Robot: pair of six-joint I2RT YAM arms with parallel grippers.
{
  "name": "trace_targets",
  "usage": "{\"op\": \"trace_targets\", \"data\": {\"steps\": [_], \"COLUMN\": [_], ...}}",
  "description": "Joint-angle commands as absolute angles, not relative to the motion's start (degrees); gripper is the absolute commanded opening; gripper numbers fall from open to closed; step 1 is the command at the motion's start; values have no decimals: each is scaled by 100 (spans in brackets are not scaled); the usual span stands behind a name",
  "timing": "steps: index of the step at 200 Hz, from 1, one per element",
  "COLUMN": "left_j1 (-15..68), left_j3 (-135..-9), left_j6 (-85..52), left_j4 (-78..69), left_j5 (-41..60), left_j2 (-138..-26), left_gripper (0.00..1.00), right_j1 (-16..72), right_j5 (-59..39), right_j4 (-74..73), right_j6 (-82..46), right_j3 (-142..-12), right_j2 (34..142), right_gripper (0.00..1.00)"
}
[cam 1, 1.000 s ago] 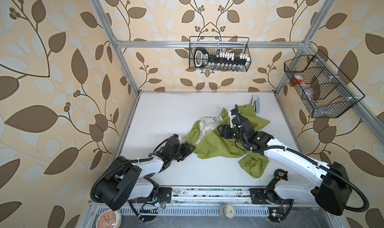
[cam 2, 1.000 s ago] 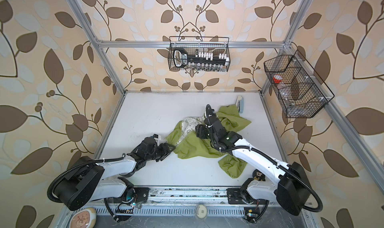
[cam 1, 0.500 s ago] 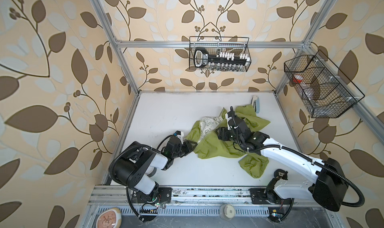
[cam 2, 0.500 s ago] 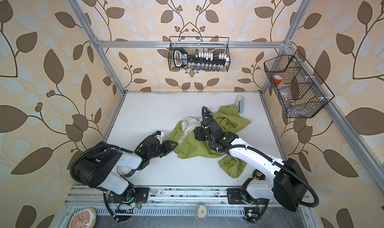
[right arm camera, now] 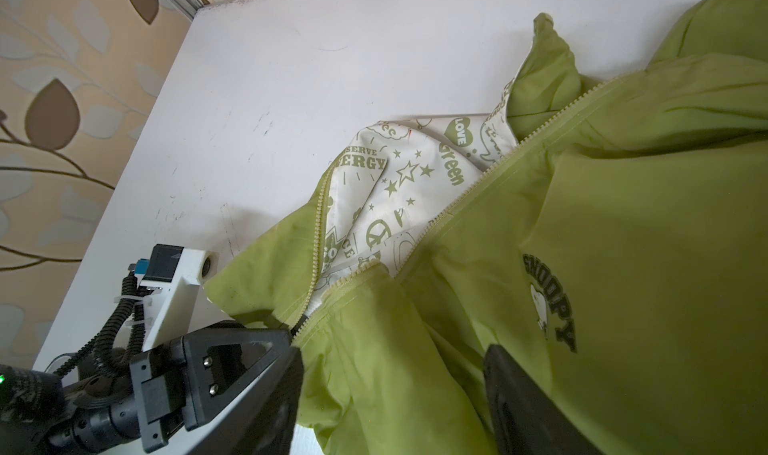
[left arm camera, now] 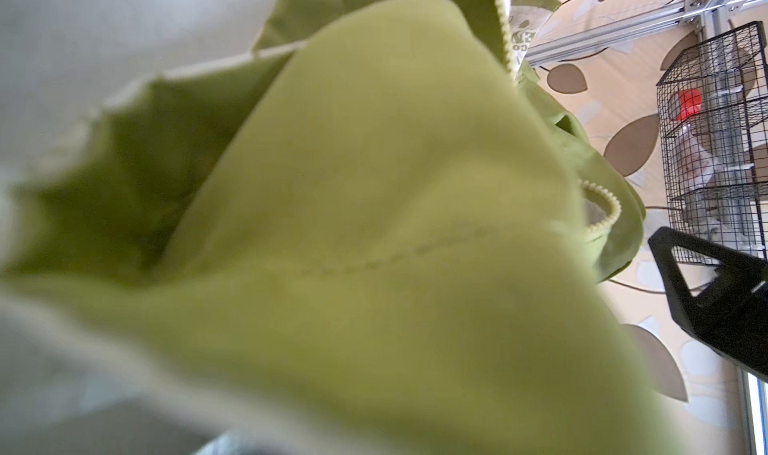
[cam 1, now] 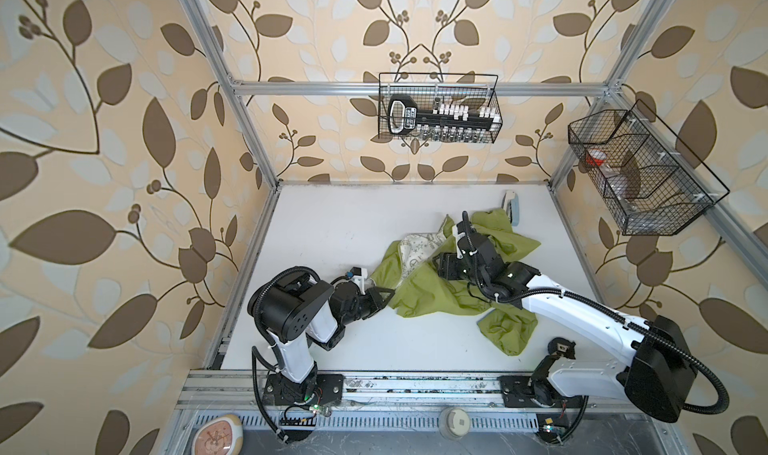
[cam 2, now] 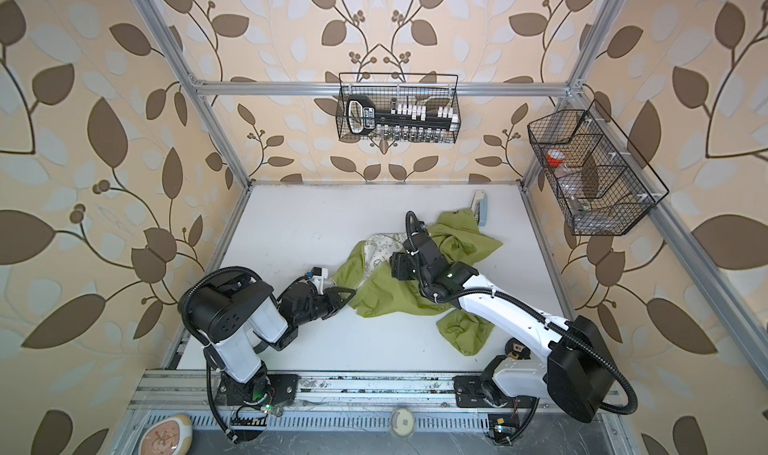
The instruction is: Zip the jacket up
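Note:
The lime-green jacket point(cam 1: 432, 299) point(cam 2: 390, 295) lies crumpled and unzipped on the white table point(cam 1: 332, 224), with its cream lining point(right arm camera: 395, 191) showing between the two rows of zipper teeth point(right arm camera: 498, 170). My left gripper point(cam 1: 384, 298) point(cam 2: 347, 294) is at the hem corner beside the zipper's lower end. Green fabric point(left arm camera: 374, 224) fills its wrist view and hides all but one of its fingers point(left arm camera: 715, 303). My right gripper point(right arm camera: 390, 399) point(cam 1: 439, 267) hangs open over the jacket's middle, its fingers point(right arm camera: 257, 411) on either side of a fold near the chest logo point(right arm camera: 548, 299).
A small pale-blue object point(cam 1: 512, 208) lies at the table's back right, touching the jacket's far edge. Wire baskets hang on the back wall point(cam 1: 438, 112) and the right wall point(cam 1: 640, 174). The arms' mounting rail point(cam 1: 415, 384) runs along the front edge.
The left arm has folded up, its elbow rising and drawing in, while its gripper crept right onto the hem corner. The right gripper has sunk a little over the jacket.

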State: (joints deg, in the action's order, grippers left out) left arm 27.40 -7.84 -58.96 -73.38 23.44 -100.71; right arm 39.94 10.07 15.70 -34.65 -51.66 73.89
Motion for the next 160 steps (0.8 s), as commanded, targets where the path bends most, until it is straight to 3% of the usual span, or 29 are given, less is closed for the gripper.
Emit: {"op": "trace_targets", "data": {"steps": [1, 104, 160], "left_j1": [2770, 2767, 2568], "left_j3": [-590, -999, -2024], "left_j6": [-5927, -5266, -4600], "left_j4": [-6782, -4107, -2672], "left_j5": [2290, 2368, 3527], "left_j2": [-9812, -7280, -6531], "left_gripper": [26, 4, 0], "right_j1": [3981, 4013, 4017], "right_j5": [1028, 428, -725], "right_j4": [1626, 1524, 1205], "right_j6": [-3446, -3210, -3160], "right_j3": [-5166, -5355, -5545], "right_j2": [7274, 7257, 7697], "right_gripper": [69, 68, 65]}}
